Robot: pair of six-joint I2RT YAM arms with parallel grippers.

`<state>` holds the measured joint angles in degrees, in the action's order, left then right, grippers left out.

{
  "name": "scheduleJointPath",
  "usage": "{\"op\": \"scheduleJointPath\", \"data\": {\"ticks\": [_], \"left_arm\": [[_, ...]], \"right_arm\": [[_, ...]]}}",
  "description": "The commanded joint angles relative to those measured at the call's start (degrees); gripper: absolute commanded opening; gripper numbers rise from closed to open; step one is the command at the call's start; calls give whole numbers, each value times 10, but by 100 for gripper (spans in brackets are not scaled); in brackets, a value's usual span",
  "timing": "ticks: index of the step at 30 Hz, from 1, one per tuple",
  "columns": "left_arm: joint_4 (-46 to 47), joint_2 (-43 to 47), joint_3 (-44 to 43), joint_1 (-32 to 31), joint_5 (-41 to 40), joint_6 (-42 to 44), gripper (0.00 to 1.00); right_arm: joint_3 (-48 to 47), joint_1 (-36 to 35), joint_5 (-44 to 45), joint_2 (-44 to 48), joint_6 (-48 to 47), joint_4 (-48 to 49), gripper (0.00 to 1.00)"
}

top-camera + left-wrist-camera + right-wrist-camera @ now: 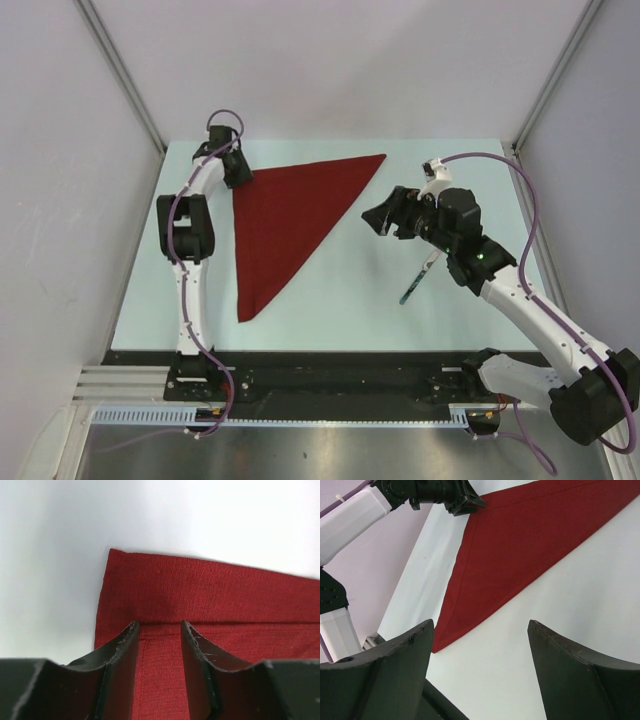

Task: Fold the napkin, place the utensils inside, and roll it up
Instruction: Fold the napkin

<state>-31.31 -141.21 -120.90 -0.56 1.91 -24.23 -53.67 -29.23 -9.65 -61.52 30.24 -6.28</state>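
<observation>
Top external view showed the utensils (pixel 410 288) partly hidden under the right arm (pixel 530 300), while the half-open left gripper (pixel 240 178) touched the far-left corner of the napkin (pixel 290 215) on the table (pixel 340 300) and the wide-open right gripper (pixel 378 220) held nothing.

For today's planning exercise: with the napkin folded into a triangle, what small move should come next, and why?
Probably bring the right claw over to the utensils: the napkin already lies folded, that claw is open and empty, and the utensils lie apart from it.
</observation>
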Motion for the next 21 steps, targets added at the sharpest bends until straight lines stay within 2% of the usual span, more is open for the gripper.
{"op": "scheduleJointPath", "data": {"ticks": [1, 9, 16, 21], "left_arm": [[-31, -19, -47, 4, 16, -11, 43], [-45, -25, -52, 22, 12, -24, 38], [-73, -45, -79, 25, 27, -21, 40], [-74, -49, -81, 25, 33, -17, 32]], "right_arm": [[3, 2, 9, 17, 5, 0, 81], [3, 3, 8, 18, 6, -4, 81], [3, 6, 6, 19, 8, -4, 81], [4, 4, 6, 21, 9, -5, 81]]}}
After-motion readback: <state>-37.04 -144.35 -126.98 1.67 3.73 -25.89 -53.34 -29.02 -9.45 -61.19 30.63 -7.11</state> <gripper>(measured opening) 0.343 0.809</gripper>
